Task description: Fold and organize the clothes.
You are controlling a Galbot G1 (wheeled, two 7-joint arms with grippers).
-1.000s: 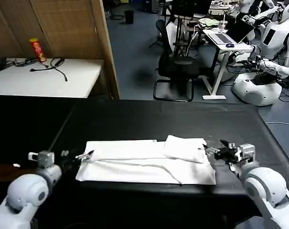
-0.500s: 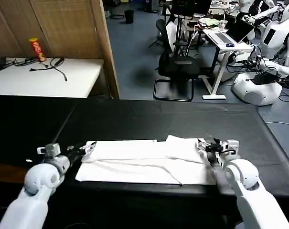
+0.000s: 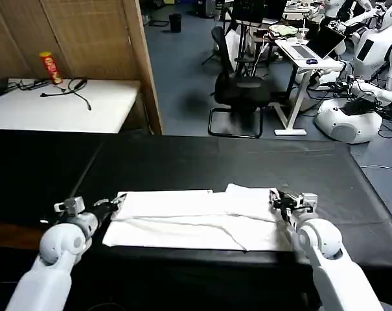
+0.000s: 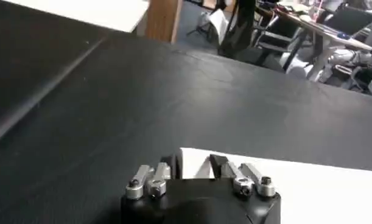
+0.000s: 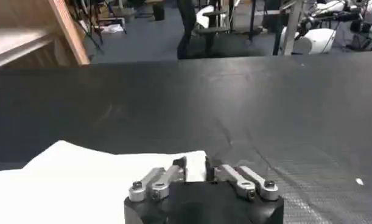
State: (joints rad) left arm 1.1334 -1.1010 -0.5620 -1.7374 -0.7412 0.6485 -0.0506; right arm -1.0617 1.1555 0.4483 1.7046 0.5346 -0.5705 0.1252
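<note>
The clothes are one white T-shirt [image 3: 196, 217], folded into a long flat strip near the front edge of the black table [image 3: 202, 162]. A sleeve is folded over its right end. My left gripper [image 3: 116, 203] sits at the strip's far left corner. In the left wrist view that gripper [image 4: 195, 165] is open, with the shirt's corner [image 4: 307, 189] showing between its fingers. My right gripper [image 3: 275, 197] is at the strip's far right end. The right wrist view has this gripper [image 5: 195, 164] open by a narrow gap over the shirt's edge [image 5: 94, 176].
A white side table [image 3: 27, 110] at the back left carries a red can [image 3: 51, 67] and black cables [image 3: 72, 87]. A wooden partition [image 3: 98, 39] rises behind it. An office chair [image 3: 241, 91], a desk and other robots stand beyond the black table.
Both grippers have moved inward onto the shirt's ends: the left one to the right and away from me, the right one to the left from beyond the shirt's edge. The shirt has not moved.
</note>
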